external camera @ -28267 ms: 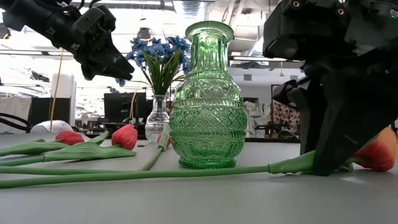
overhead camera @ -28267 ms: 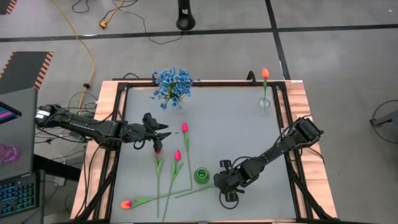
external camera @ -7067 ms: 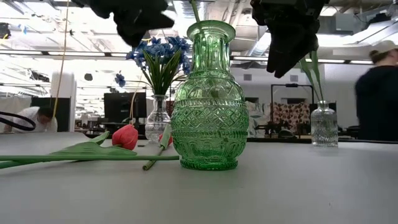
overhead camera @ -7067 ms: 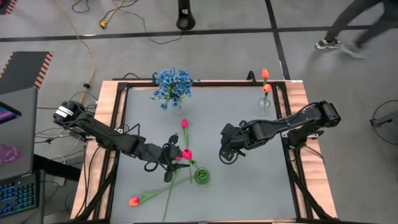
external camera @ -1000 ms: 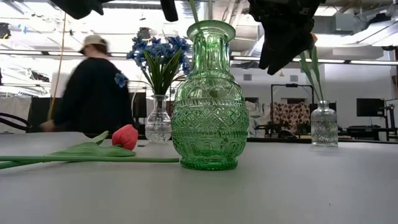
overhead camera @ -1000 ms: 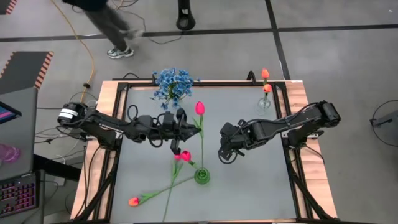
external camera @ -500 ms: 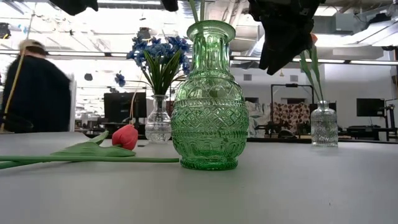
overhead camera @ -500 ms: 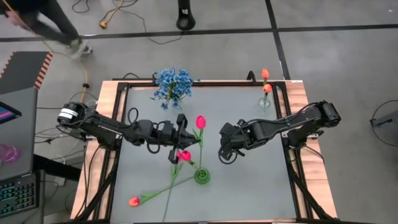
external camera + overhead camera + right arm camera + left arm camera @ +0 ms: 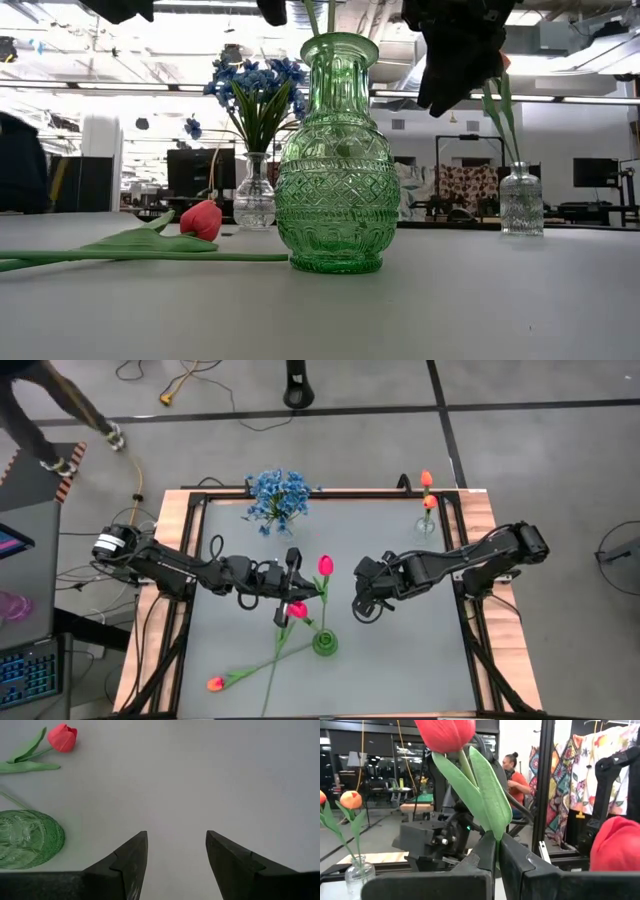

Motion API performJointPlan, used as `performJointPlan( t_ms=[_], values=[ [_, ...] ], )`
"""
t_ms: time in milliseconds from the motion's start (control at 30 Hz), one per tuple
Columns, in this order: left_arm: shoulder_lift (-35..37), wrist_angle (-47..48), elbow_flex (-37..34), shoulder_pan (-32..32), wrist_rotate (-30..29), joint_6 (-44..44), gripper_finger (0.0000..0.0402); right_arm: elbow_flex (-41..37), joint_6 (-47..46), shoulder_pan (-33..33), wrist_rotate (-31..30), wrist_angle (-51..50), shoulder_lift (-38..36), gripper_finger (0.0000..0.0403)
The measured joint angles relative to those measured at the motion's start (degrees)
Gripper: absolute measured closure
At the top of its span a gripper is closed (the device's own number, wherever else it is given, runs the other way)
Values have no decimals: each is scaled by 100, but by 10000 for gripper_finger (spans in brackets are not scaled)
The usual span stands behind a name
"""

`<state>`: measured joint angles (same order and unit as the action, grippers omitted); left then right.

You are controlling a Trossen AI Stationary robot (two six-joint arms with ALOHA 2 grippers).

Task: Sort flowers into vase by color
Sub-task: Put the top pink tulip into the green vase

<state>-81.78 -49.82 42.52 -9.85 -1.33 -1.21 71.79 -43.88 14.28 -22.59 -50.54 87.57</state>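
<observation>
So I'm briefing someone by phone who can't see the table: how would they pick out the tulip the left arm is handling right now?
Start at the green glass vase near the middle of the grey table. Just above it, the left claw is shut on a green stem that runs down into the vase's mouth. That pink-red tulip is the only one held upright in the air; the other loose tulips lie flat on the table.

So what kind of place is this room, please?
Probably a robotics lab or workshop. A framed work table stands on a bare floor marked with black tape, an orange cable trails across it, and desks with monitors show behind.
</observation>
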Motion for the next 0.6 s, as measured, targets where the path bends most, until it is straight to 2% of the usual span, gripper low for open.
performJointPlan(
  t_ms=[433, 600],
  values=[
    [0, 213, 0, -212, 117, 466, 399, 0, -4, 0, 0, -4, 0, 175],
    [2, 354, 2, -266, 65, 398, 358, 0, -4, 0, 0, -6, 0, 175]
  ],
)
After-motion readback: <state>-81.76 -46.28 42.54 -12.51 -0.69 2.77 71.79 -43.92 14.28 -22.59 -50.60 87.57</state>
